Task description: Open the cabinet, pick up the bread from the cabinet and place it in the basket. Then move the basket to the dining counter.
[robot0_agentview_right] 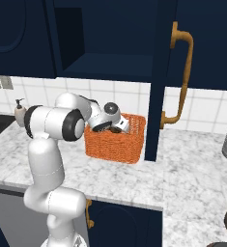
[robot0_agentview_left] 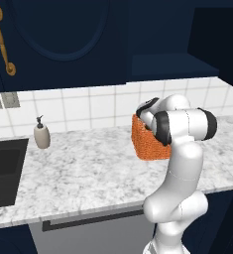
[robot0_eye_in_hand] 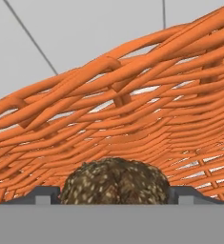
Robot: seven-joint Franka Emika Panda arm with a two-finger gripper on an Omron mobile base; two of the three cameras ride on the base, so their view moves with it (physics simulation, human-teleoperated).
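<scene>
Bread low inside the orange basket, between the hand's widely spread fingertips, woven wall behind.

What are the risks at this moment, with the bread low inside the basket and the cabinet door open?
1. The bread sits between the wide-set fingers of the pincer; if it lifts before clearing, the loaf may come along.
2. The hand is inside the basket; a sideways move may push its wall.
3. The open cabinet door hangs beside the basket; carrying it away may strike that door.

Bread in basket
</scene>
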